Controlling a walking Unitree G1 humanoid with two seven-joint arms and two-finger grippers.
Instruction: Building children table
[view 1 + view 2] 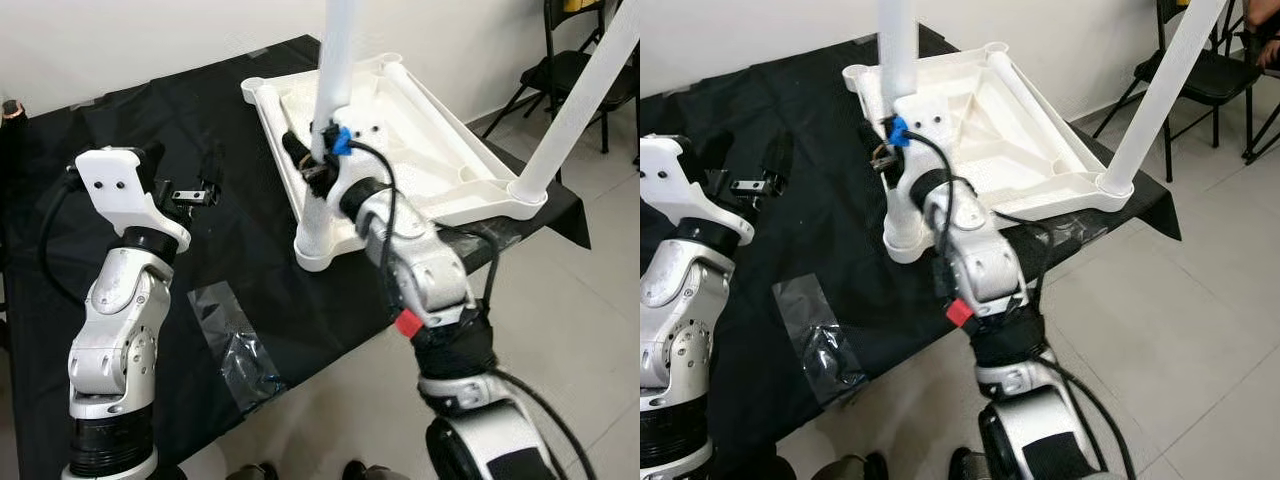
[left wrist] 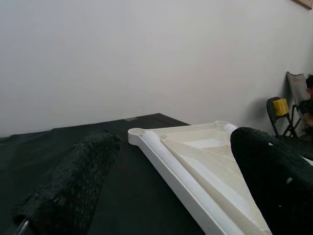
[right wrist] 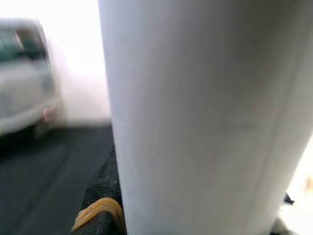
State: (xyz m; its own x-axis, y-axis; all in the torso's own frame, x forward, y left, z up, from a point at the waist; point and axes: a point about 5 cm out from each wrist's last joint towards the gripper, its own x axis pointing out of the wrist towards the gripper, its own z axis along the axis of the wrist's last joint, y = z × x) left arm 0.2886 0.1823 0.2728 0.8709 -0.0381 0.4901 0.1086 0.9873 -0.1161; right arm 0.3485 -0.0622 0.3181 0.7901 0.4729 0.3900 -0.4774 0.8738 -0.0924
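A white children's table top (image 1: 440, 150) lies upside down on a black-covered table (image 1: 120, 120). One white leg (image 1: 335, 60) stands upright in its near left corner socket. My right gripper (image 1: 312, 160) is shut on this leg just above the socket; in the right wrist view the leg (image 3: 195, 117) is pressed against a black finger (image 3: 100, 205). A second white leg (image 1: 585, 95) stands in the near right corner. My left gripper (image 1: 185, 175) is raised over the cloth left of the top, open and holding nothing, with its fingers (image 2: 73, 181) wide apart.
A crumpled clear plastic bag (image 1: 240, 350) lies on the cloth near the front edge. A black folding chair (image 1: 570, 50) stands on the tiled floor at the far right. A pale wall runs behind the table.
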